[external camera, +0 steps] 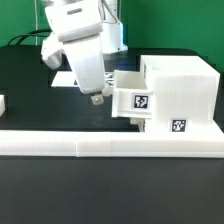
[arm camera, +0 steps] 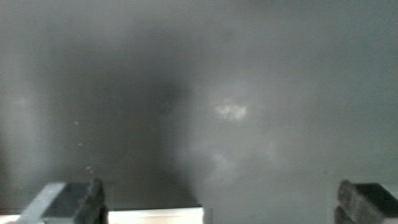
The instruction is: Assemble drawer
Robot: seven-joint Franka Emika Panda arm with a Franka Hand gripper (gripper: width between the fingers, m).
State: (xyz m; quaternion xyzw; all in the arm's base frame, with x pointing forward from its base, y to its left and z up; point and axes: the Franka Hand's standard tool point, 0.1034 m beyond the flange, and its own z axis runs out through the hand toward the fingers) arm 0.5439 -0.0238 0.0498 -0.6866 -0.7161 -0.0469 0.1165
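Note:
The white drawer shell [external camera: 182,88] stands at the exterior view's right, against the rail. A smaller white tray [external camera: 134,97] with a black-and-white marker sticks out of the shell's left side, partly inside it. My gripper [external camera: 95,98] hangs just left of the tray, close to it and low over the black table. In the wrist view the gripper [arm camera: 222,205] is open and empty, its fingers [arm camera: 71,202] wide apart over dark table. A white strip [arm camera: 157,214] shows between them at the picture's edge.
A long low white rail [external camera: 100,146] runs along the table's front. A flat white sheet, probably the marker board [external camera: 62,78], lies behind the arm. Another white part [external camera: 3,103] shows at the exterior view's left edge.

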